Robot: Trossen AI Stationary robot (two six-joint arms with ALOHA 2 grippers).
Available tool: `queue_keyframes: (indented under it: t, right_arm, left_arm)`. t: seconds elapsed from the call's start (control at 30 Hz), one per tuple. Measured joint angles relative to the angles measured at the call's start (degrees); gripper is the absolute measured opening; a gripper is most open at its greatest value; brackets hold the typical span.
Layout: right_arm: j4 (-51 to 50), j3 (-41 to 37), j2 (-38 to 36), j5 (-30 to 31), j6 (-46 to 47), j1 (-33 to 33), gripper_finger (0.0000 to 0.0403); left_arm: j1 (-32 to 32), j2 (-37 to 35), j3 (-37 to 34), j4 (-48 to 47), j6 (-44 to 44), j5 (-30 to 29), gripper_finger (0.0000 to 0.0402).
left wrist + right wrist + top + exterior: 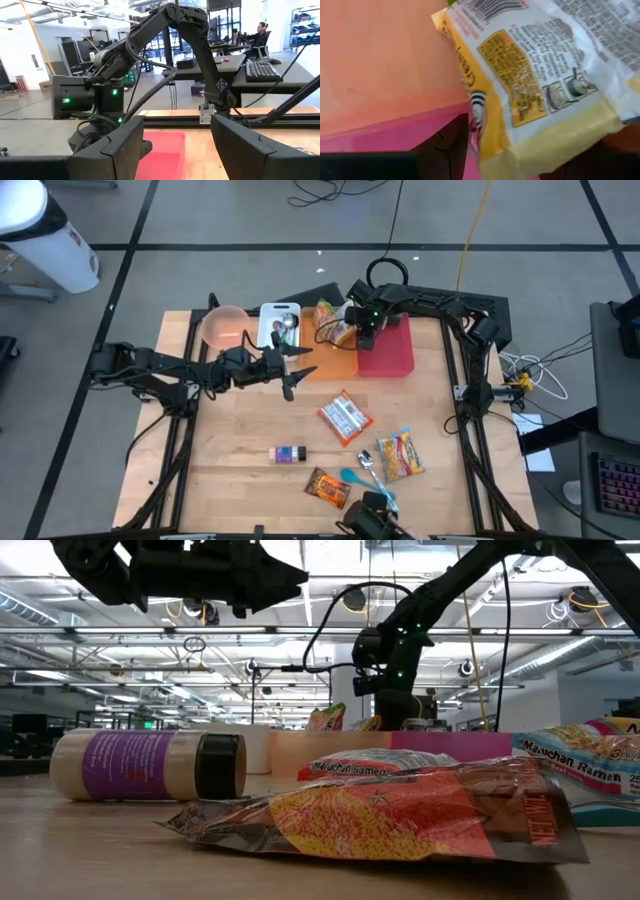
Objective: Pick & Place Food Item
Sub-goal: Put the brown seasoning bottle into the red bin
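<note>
Yellow-edged plastic wrapping of a ramen packet (540,85) fills the right wrist view; the packet is seen between the right gripper's two dark fingers (445,140), jaws partly open at its edge. In the high view the right gripper (358,330) is placed at the 12 o'clock side of the table (240,480), over the seam where an orange tray (335,362) meets a pink tray (392,352). The packet (338,330) extends from the jaws toward 9 o'clock, over the orange tray. Whether it touches the tray floor cannot be told.

The left gripper (290,372) is found near table centre, at about 8 o'clock from the right gripper, well apart from the packet. Its jaws are spread with nothing between them; in the left wrist view only the pink tray (160,155) and the other arm are seen through the gap between its fingers (120,150).

Other items noted on the table:
- a second ramen packet (345,420), just toward 5 o'clock of the left gripper
- an orange noodle bag (400,455), at 5 o'clock of the table
- a dark snack bag (328,487) at 6 o'clock, with a blue spoon (365,478) just beside it
- a small purple-labelled jar (288,454) on its side
- a pink bowl (224,328) and a white tray (278,325) at 11 o'clock
</note>
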Motion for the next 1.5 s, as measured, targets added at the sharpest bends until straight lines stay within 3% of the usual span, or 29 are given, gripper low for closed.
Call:
queue_keyframes:
  t: [0.4,0.63,1.0,1.3,1.5]
  right_arm:
    - [1.1,0.0,0.1,0.4,-0.3,0.0,0.0114]
    - [1.7,0.0,0.1,0.4,-0.7,0.2,0.0113]
    - [0.5,-0.2,-2.4,0.3,-1.1,1.2,0.0168]
    - [-6.1,-0.2,-4.7,0.6,-2.6,2.2,0.0226]
    - [-5.9,-1.9,-4.8,7.0,-7.7,4.4,0.0246]
  left_arm:
    - [0.0,0.0,0.0,0.0,0.0,0.2,0.0239]
    - [0.0,0.0,0.0,0.0,0.0,0.2,0.0239]
    - [0.0,0.0,0.0,-0.5,0.0,0.2,0.0239]
    - [0.0,0.0,0.0,-0.5,0.0,0.2,0.0239]
    - [0.0,0.0,0.0,-1.0,0.1,0.3,0.0239]
